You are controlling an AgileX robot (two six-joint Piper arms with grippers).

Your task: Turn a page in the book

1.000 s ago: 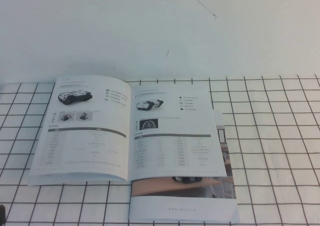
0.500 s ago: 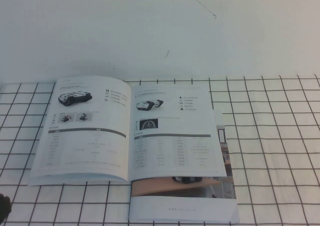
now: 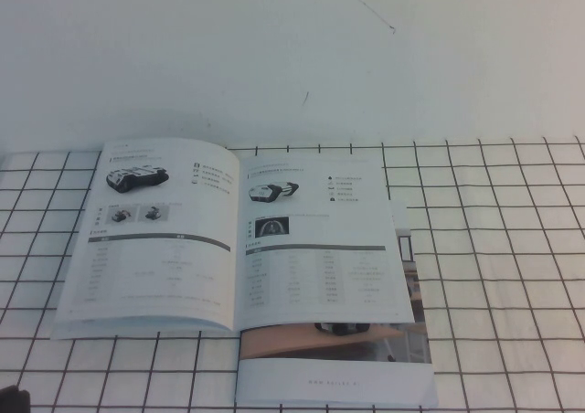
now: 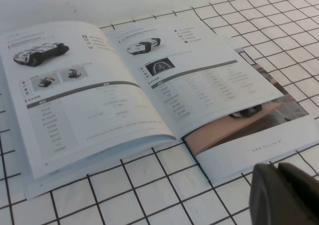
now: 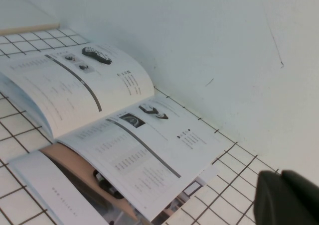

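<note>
The book (image 3: 242, 239) lies open, its page (image 3: 320, 244) unturned. The left gripper (image 3: 11, 397) has dipped lower at the table's near edge; the right gripper (image 5: 286, 197) is out beside the book. Both grippers' jaws are shut.

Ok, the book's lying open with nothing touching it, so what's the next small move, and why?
Probably ease the left hand forward toward the near edge of the left page. That hand sits near-left of the book, clear of it, and the page's edge bows up there. The right hand shows only in its wrist view, also off the book.
</note>
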